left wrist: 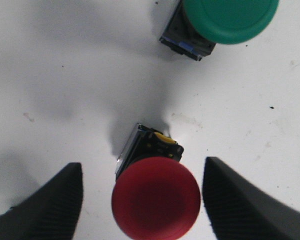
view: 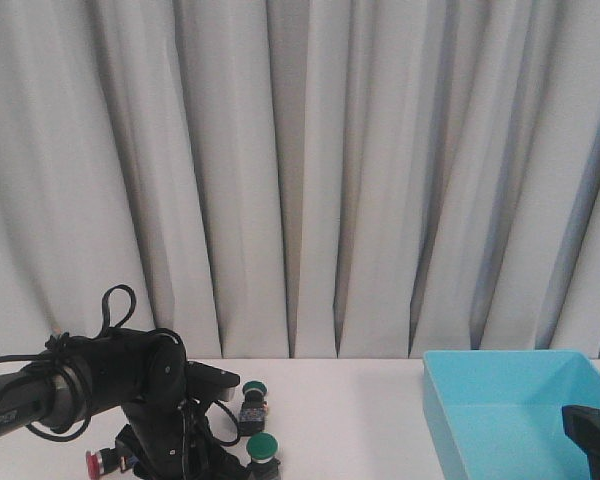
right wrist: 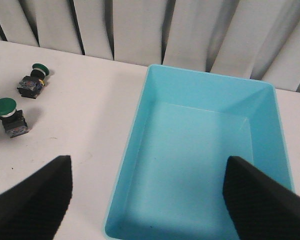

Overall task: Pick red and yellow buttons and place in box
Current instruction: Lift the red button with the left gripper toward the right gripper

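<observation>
A red button (left wrist: 156, 197) stands on the white table, its cap facing up at the camera over a dark body with a yellow part. My left gripper (left wrist: 142, 205) is open and low over it, with one finger on each side of the cap and a gap to both. In the front view a red-capped button (view: 95, 462) shows beside the left arm (view: 150, 385). No yellow-capped button is in view. The light-blue box (right wrist: 210, 75) is empty and also shows at the right in the front view (view: 435, 395). My right gripper (right wrist: 147, 200) is open and empty above the box's near edge.
Two green-capped buttons (right wrist: 32, 82) (right wrist: 7, 115) lie on the table left of the box, seen in the front view (view: 254, 388) (view: 263, 447) next to the left arm. One green button (left wrist: 230, 17) is just beyond the red one. A grey curtain (view: 300, 170) hangs behind the table.
</observation>
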Controlling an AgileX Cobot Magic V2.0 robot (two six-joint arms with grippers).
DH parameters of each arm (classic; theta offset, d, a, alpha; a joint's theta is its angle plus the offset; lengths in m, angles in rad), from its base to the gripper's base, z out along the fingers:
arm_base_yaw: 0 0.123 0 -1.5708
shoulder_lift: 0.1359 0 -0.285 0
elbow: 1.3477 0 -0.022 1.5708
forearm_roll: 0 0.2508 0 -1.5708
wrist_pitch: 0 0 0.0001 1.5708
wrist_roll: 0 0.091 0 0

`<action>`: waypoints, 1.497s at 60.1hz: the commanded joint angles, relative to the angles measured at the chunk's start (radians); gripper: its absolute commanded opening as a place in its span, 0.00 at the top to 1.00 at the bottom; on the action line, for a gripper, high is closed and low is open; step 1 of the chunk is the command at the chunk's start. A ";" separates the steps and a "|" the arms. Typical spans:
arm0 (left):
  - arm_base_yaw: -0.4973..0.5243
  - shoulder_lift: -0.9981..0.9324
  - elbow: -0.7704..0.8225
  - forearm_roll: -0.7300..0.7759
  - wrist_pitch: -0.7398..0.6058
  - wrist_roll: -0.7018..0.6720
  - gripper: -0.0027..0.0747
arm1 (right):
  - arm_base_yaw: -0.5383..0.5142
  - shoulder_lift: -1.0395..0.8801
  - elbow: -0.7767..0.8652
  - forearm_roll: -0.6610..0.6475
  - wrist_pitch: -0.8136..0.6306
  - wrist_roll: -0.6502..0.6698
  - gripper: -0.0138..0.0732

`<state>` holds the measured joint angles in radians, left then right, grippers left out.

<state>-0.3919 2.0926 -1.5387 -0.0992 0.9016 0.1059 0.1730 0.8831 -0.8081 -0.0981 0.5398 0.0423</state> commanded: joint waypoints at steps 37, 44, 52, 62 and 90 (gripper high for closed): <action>-0.005 -0.147 -0.094 -0.013 0.133 0.153 0.98 | 0.063 -0.014 -0.034 -0.009 -0.118 -0.246 0.18; -0.005 -0.220 -0.139 -0.081 0.146 0.153 0.97 | 0.108 -0.007 -0.034 -0.004 -0.173 -0.410 0.18; -0.005 -0.310 -0.195 -0.262 0.123 0.154 0.97 | 0.176 0.023 -0.034 0.000 -0.244 -0.558 0.18; -0.014 -0.364 -0.250 -0.549 0.111 0.203 0.97 | 0.282 0.077 -0.034 0.005 -0.307 -0.617 0.18; -0.041 -0.374 -0.261 -0.966 0.134 0.263 0.97 | 0.389 0.177 -0.034 -0.007 -0.443 -0.635 0.18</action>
<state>-0.4294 1.7709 -1.7686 -0.9729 1.0594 0.3646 0.5629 1.0691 -0.8081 -0.1029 0.2217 -0.5859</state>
